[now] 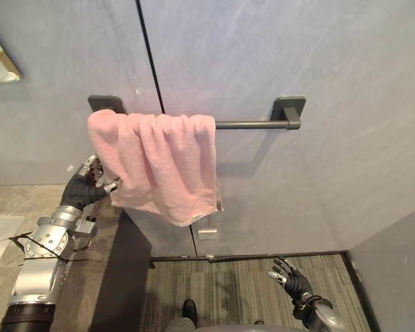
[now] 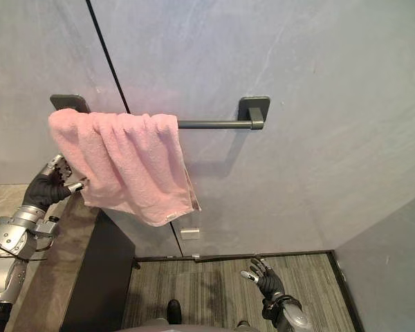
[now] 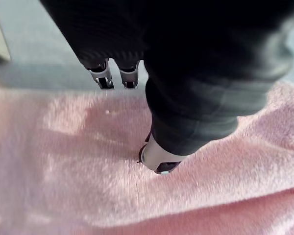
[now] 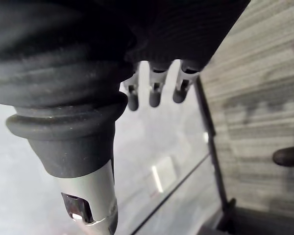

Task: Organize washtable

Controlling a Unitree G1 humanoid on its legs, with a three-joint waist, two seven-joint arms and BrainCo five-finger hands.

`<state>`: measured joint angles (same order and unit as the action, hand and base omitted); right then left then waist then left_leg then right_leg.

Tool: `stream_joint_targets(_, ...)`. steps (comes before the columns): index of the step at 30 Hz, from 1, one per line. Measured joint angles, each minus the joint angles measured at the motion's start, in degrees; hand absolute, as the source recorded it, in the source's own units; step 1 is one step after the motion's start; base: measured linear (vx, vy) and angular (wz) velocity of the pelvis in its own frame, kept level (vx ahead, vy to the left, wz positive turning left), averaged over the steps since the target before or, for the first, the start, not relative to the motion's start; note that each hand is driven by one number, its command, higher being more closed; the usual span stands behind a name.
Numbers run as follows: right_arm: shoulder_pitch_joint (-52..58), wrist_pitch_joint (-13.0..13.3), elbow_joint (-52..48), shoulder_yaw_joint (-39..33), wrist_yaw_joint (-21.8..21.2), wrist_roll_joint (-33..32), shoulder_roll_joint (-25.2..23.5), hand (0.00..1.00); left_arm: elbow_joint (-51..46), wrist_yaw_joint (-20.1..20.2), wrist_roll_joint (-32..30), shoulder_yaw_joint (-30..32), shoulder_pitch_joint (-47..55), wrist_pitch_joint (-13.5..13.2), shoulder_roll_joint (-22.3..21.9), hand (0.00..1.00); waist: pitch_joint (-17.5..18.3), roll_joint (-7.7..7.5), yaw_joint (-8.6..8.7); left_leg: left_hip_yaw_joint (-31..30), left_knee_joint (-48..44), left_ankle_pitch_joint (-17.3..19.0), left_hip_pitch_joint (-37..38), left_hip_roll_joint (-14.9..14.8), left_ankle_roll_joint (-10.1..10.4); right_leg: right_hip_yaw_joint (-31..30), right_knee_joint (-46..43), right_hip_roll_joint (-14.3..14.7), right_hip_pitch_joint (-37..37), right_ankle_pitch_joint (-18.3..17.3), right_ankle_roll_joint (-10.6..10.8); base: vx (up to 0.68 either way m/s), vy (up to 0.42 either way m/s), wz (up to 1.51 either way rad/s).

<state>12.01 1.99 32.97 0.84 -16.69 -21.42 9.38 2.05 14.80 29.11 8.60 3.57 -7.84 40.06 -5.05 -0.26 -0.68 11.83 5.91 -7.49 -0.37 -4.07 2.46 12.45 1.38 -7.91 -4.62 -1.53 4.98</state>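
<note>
Grey wall (image 1: 346, 62) is carrying a dark towel bar (image 1: 252, 125) draped with a pink towel (image 1: 162, 162); left hand (image 1: 83, 188) is open at its edge, right hand (image 1: 294, 280) is hanging spread.

A pink, fluffy towel (image 1: 159, 159) hangs draped over the left end of a dark bar (image 1: 249, 125) fixed to the wall. It is bunched into lengthwise folds, and its lower edge slants down toward the right corner.

Bathroom, pink towel (image 1: 162, 162) on wall rail (image 1: 252, 125), stone counter (image 1: 90, 290) beside it, grey wall (image 1: 318, 62)
</note>
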Motion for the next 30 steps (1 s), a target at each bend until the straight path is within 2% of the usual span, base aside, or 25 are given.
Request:
stream_joint_targets(3,0.76,0.01,0.01,0.24,-0.80,0.06,0.53,0.00,1.80,2.12,3.71,-1.45,0.03,-0.02,1.45,0.00,0.01,-0.01,0.08,0.74,0.00,0.21,0.02,0.16,-0.28,-0.22,0.05,0.00,0.29,0.00,0.01,0.02,0.008,-0.11)
stream_joint_targets(8,0.86,0.05,0.17,1.95,-1.00,0.05,1.28,0.00,4.65,3.94,6.50,-2.40,0.32,-0.02,1.83,0.00,0.04,-0.03,0.24,1.00,0.00,0.68,0.04,0.33,-0.26,-0.89,0.01,-0.09,0.50,0.06,0.08,0.05,-0.003,-0.03)
stream_joint_targets(14,0.68,0.18,1.63,1.94,-1.05,0.08,1.26,0.00,8.80,3.44,6.72,-3.58,0.27,-0.05,1.55,0.00,0.14,0.10,0.32,1.24,0.00,0.82,0.62,0.29,-0.04,-1.20,0.47,-0.06,-0.27,0.69,0.37,0.08,-0.017,-0.02)
stream_joint_targets(17,0.63,0.19,1.62,1.88,-1.05,0.11,1.25,0.00,10.06,1.93,6.08,-3.48,0.27,-0.01,0.65,0.00,0.17,0.12,0.28,2.15,0.00,1.21,1.05,0.35,0.43,-1.66,0.67,0.09,-0.36,0.69,0.37,0.06,-0.015,-0.14)
stream_joint_targets(18,0.54,0.18,1.60,1.80,-1.04,0.11,1.25,0.00,10.25,1.53,5.14,-3.50,0.26,0.10,0.28,1.00,0.17,0.12,0.32,2.43,0.00,1.27,1.13,0.33,0.50,-1.70,0.72,0.18,-0.35,0.69,0.37,0.03,-0.011,-0.09)
stream_joint_targets(22,-0.47,0.10,1.08,1.25,-1.01,0.09,1.18,0.00,10.90,0.99,2.30,-3.46,0.15,0.19,-1.36,1.00,0.21,0.20,0.57,2.59,0.01,1.29,1.25,0.16,0.54,-1.94,0.74,0.41,-0.34,0.69,0.36,0.01,-0.004,-0.02)
stream_joint_targets(28,-0.90,-0.04,-12.54,0.80,-1.05,-1.41,1.25,0.00,10.89,-1.31,-0.60,-3.34,-0.22,1.02,-4.85,1.00,0.25,0.30,0.66,3.97,0.01,1.47,2.05,-0.16,0.70,-3.39,0.73,0.62,-0.21,0.86,0.01,-0.04,0.000,-0.14)
stream_joint_targets(30,-1.52,-0.08,-18.97,1.88,-1.34,-1.55,3.07,0.00,10.88,-1.42,-0.67,-3.31,-0.42,1.01,-5.15,1.00,1.04,0.28,0.55,4.88,0.02,1.49,1.49,-0.85,0.79,-4.83,0.71,0.63,1.04,1.23,-0.54,-0.04,0.002,-0.24)
